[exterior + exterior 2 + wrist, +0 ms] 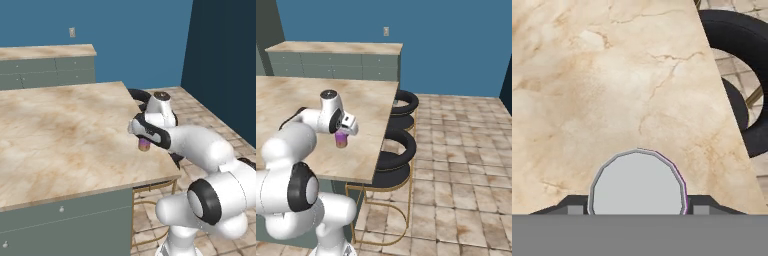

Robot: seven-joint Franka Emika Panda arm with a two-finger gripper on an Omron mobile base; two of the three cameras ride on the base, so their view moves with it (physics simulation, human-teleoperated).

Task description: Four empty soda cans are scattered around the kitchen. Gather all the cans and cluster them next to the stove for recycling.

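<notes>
I have the two-finger gripper (pixel 342 135) closed from above around the small purple-pink soda can (pixel 341 140), silver top up, near the beige marble island counter (pixel 60 135) edge by the black stools (pixel 398 147). Upright suits carrying (stove's elsewhere, I judge).

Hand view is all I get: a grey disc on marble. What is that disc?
Observer: The silver top of a purple-pink soda can, seen from above.
Operator: Is the claw holding it?
Observer: Yes, the claw is closed around it on the island counter.
Operator: And those black curves at the right?
Observer: Round black stools on thin gold legs, standing along the counter's edge.
</notes>
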